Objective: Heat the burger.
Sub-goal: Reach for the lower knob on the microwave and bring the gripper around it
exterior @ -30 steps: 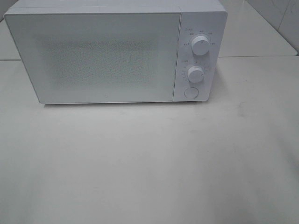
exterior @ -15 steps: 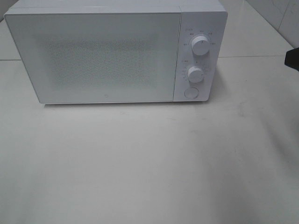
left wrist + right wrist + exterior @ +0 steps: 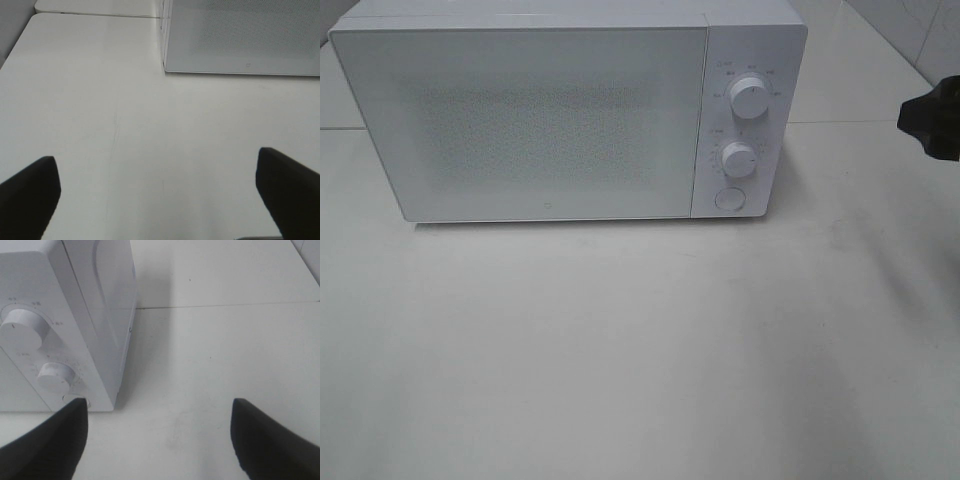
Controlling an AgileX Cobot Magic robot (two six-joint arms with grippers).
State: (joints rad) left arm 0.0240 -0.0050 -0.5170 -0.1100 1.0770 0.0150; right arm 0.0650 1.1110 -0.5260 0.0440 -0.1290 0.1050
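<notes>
The burger is out of view in every frame. A white microwave (image 3: pixel 570 110) stands at the back of the table with its door shut; it also shows in the left wrist view (image 3: pixel 240 37) and the right wrist view (image 3: pixel 65 325). It has two round knobs (image 3: pixel 748 97) and a round button (image 3: pixel 728 198) on its right panel. My right gripper (image 3: pixel 932 117) shows at the right edge, to the right of the microwave; its fingers (image 3: pixel 45 442) stand wide apart and empty. My left gripper (image 3: pixel 160 200) is open and empty over bare table, off the microwave's front left corner.
The white table (image 3: pixel 640 350) stretches in front of the microwave. A seam in the tabletop (image 3: pixel 225 305) runs behind the microwave's right side. A tiled wall (image 3: pixel 920 30) rises at the back right.
My right gripper has come into the exterior view from the right edge and moved left toward the microwave. The microwave has not moved.
</notes>
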